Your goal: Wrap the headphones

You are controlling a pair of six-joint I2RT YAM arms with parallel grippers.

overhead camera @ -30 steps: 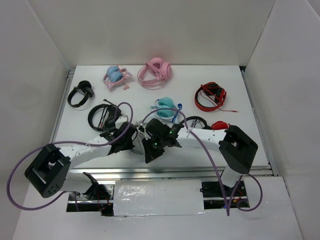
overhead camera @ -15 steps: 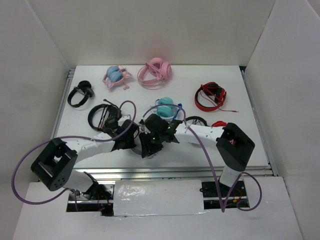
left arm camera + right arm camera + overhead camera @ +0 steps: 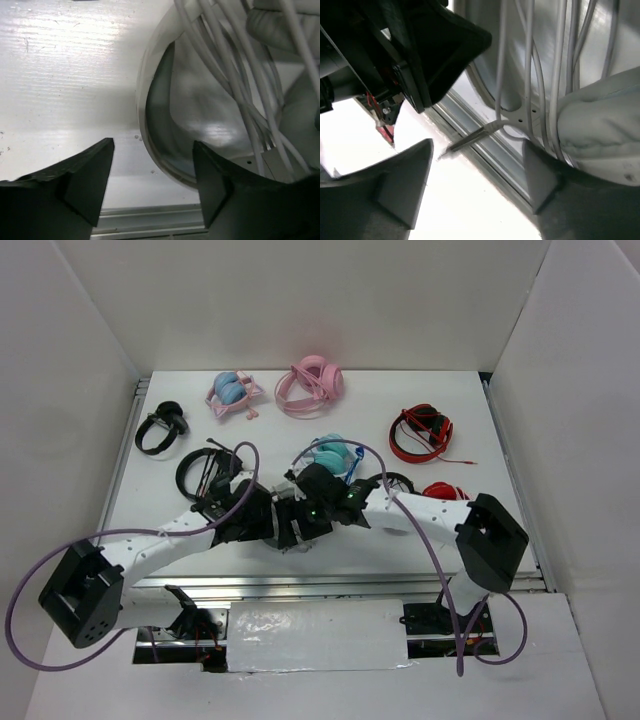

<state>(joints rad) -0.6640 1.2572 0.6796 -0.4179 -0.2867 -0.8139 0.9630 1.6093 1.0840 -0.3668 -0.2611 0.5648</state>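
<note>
The light-grey headphones point(image 3: 283, 539) lie near the table's front edge, mostly hidden under both grippers in the top view. In the left wrist view the curved band point(image 3: 150, 95) shows, with the pale cable point(image 3: 227, 65) wound across it in several strands. My left gripper point(image 3: 152, 148) point(image 3: 262, 523) is open just over the band's curve and grips nothing. In the right wrist view the wound cable point(image 3: 530, 60) runs beside an ear pad point(image 3: 600, 125), and its plug point(image 3: 470, 140) hangs free over the front rail. My right gripper point(image 3: 479, 150) point(image 3: 296, 526) is open, holding nothing.
Other pairs lie behind: teal point(image 3: 330, 452), black with a cord point(image 3: 204, 472), small black point(image 3: 160, 428), blue and pink point(image 3: 232, 392), pink point(image 3: 312, 380), red point(image 3: 420, 433). The metal front rail point(image 3: 340, 585) runs just before the grippers, which sit very close together.
Both grippers have gone from shut to open, letting go of the headphones and cable. The two arms have shifted slightly, still meeting over the headphones.
</note>
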